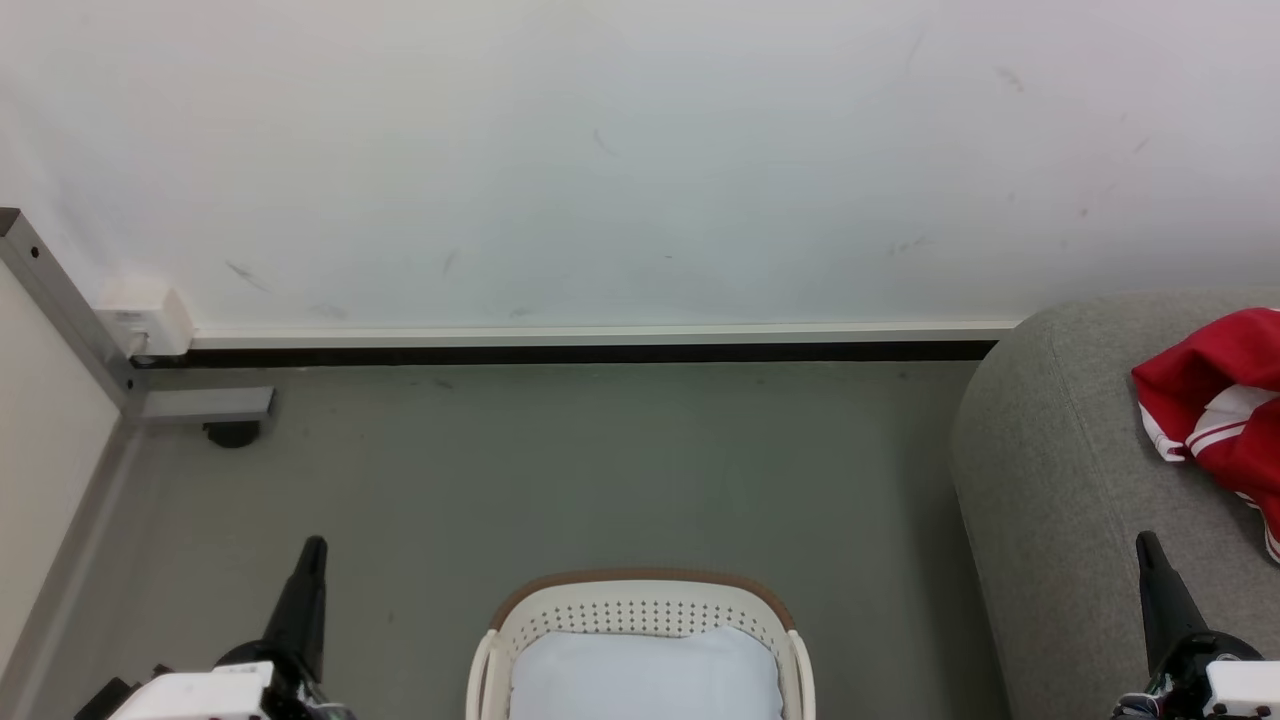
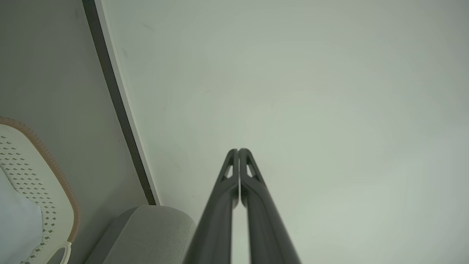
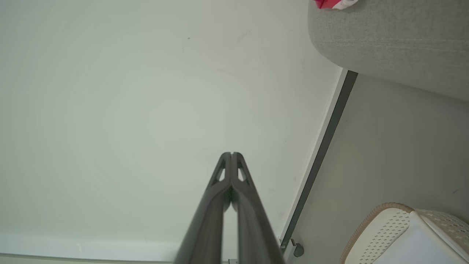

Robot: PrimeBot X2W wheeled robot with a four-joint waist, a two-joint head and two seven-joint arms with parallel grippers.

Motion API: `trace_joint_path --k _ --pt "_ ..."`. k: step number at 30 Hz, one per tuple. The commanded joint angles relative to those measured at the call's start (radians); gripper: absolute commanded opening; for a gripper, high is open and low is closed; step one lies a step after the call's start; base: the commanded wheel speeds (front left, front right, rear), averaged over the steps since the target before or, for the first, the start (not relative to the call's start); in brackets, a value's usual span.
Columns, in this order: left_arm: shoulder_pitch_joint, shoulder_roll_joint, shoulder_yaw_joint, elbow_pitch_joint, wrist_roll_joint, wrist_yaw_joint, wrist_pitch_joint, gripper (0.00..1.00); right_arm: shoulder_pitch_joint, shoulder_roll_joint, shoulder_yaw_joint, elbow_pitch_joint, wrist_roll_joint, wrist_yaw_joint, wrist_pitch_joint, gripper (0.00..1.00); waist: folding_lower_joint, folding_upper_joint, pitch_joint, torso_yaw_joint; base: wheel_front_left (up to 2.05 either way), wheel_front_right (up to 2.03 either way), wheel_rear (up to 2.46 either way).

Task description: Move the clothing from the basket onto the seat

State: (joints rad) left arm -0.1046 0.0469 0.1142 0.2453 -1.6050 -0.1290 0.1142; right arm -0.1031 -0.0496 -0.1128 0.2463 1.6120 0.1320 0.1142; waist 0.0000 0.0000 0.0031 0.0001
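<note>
You'll find the clothing (image 1: pixel 1215 400) lying crumpled on the seat (image 1: pixel 1050 480); the basket (image 1: pixel 640 600) stands on the floor (image 1: pixel 600 470) to its left, holding a pale cloth (image 1: pixel 645 675); your left hand (image 2: pixel 238 150) and right hand (image 3: pixel 231 154) hang empty, fingers pressed together.

head: high, facing forward-down, basket (image 1: pixel 640 608) between left gripper (image 1: pixel 312 548) and right gripper (image 1: pixel 1148 542) | wrists: low, each looking along own fingers (image 2: pixel 220 205) at wall (image 2: pixel 311 91) | shared by all: basket, seat (image 1: pixel 1050 450), wall
</note>
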Motion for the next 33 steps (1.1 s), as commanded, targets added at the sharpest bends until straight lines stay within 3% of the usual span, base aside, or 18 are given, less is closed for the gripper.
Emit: trace_joint_path --k 1,33 --pt "-0.010 0.006 0.004 0.001 -0.013 -0.005 0.004 0.00 -0.011 -0.001 -0.004 -0.004 0.002 -0.002 0.004 0.00 0.0000 0.0000 0.000 0.000 0.00 0.00 0.00" --pt "-0.009 0.006 0.003 0.000 -0.014 -0.005 0.004 0.00 -0.011 -0.001 -0.003 -0.004 0.002 -0.002 0.004 0.00 0.0000 0.0000 0.000 0.000 0.00 0.00 0.00"
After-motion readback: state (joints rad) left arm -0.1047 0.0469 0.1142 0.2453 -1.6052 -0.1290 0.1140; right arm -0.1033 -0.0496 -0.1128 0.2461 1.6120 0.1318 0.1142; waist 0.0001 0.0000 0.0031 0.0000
